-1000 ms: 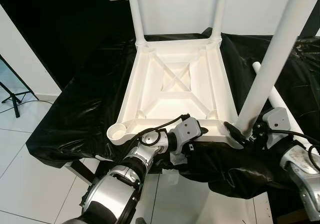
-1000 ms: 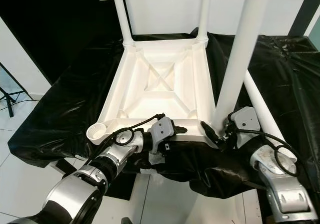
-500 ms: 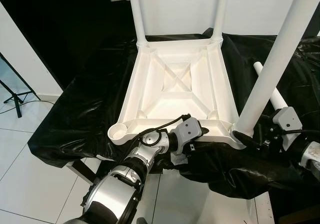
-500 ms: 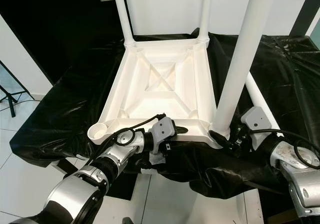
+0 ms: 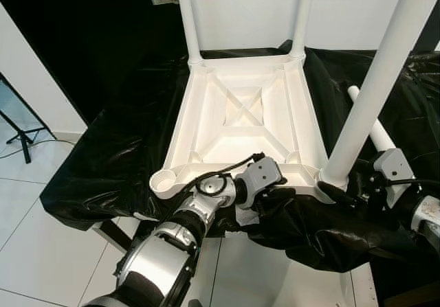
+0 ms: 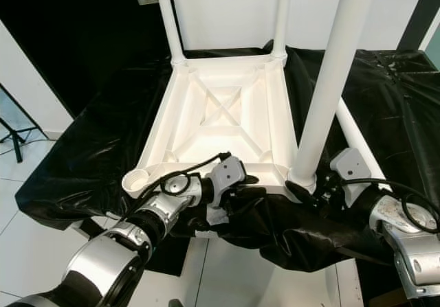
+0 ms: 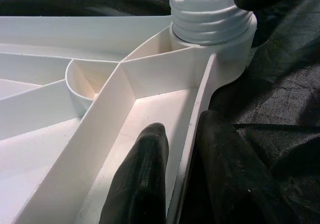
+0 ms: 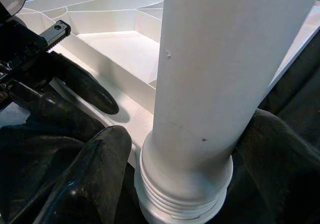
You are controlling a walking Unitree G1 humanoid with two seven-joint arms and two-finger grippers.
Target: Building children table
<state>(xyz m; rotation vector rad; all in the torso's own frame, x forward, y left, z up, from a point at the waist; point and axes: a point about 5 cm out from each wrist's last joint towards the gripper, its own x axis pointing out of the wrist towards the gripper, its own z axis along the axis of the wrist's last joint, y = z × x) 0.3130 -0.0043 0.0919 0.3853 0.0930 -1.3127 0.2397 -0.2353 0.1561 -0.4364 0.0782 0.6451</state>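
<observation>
1. The white table top (image 5: 244,118) is lying upside down on the black plastic sheet (image 5: 113,152) that covers the work surface, ribbed underside up, in the middle of the scene.
2. Two legs are already standing in the far corner sockets. The near-right leg (image 5: 375,80) is now sitting in the near-right corner socket (image 5: 328,182), with thread rings still showing at its base in the right wrist view.
3. Change noted: a second ago this leg was leaning to the right with its foot just at the socket; it is now still tilted about as much, and is entered in the collar.
4. The right gripper (image 8: 185,159) is clasping the base of that leg, one finger on each side of the threaded end.
5. The left gripper (image 7: 182,184) is pinching the near rim of the table top, one finger inside the wall and one outside, and is bracing the piece as before.
6. The near-left socket (image 5: 163,180) is standing empty, and a spare leg (image 5: 368,118) is lying on the sheet to the right.
7. Judgement: the third leg is being threaded but is not fully seated; cross-threading is the risk while it tilts.
</observation>
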